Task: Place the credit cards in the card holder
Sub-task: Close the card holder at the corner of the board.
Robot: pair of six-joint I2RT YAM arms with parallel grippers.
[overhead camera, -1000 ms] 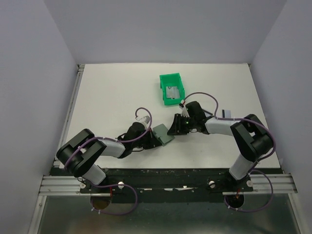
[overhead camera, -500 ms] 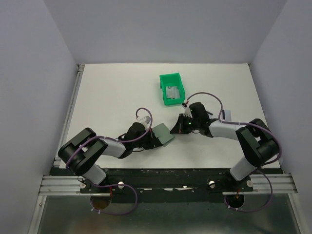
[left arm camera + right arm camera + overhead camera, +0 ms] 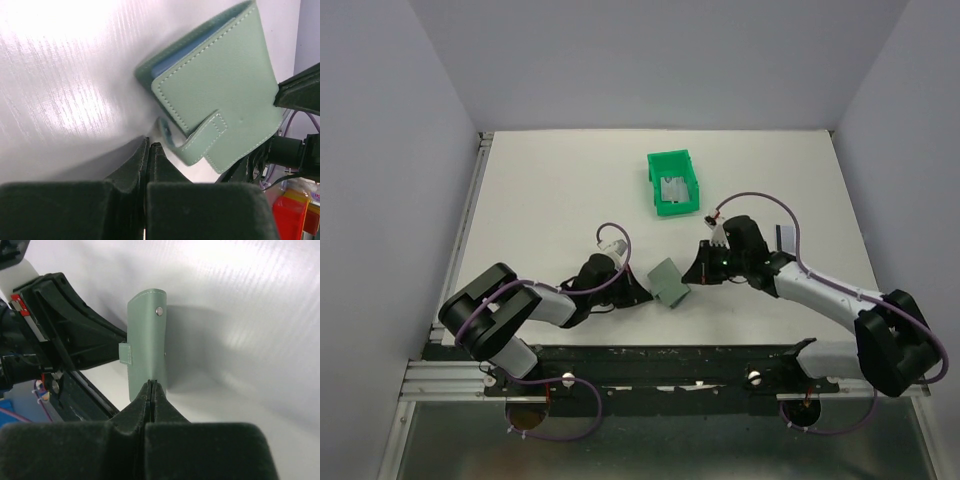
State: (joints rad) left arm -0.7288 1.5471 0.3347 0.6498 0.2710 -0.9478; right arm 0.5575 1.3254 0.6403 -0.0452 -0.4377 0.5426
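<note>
Pinching the card holder (image 3: 146, 340) by its cover edge, R gripper (image 3: 151, 385) is clenched; holder stands on edge btwn the 2 arms, L gripper (image 3: 148, 147) clenched on nothing just beside its strap (image 3: 207, 134). The credit cards (image 3: 675, 188) lie in green bin (image 3: 660, 160), well apart. Risk: thin pinch slips, holder flops shut, pockets blocked for insertion.

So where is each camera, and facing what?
Top external: fixed above and behind, looking down at the table; both arms show.
Left wrist: on that arm, looking along the shut left end effector at the card holder.
Right wrist: on that arm, looking along the right end effector, shut on the holder's edge.
Shared: all three show the card holder.
</note>
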